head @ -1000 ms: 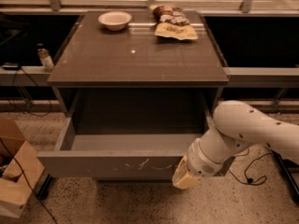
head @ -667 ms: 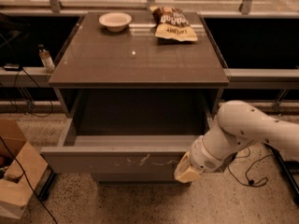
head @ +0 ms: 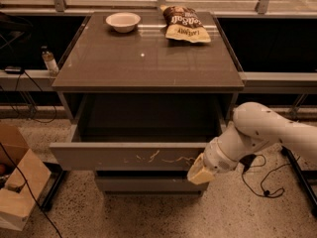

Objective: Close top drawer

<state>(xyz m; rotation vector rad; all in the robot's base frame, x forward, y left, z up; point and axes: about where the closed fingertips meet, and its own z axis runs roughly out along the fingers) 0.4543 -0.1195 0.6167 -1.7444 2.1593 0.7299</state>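
Note:
The top drawer is pulled out wide from the grey-brown cabinet. Its flat front panel carries pale squiggly scratches near the middle right. The inside of the drawer looks dark and empty. My gripper hangs on the white arm that comes in from the right. It sits at the right end of the drawer front, touching or very near the panel's lower right corner.
The cabinet top holds a white bowl and a chip bag at the back. A plainer lower drawer front sits beneath. A cardboard box and cables lie on the floor at left. A small bottle stands on the left ledge.
The drawer front has shifted slightly; the gripper and arm stay at the drawer front's right end. The drawer is less open than before.

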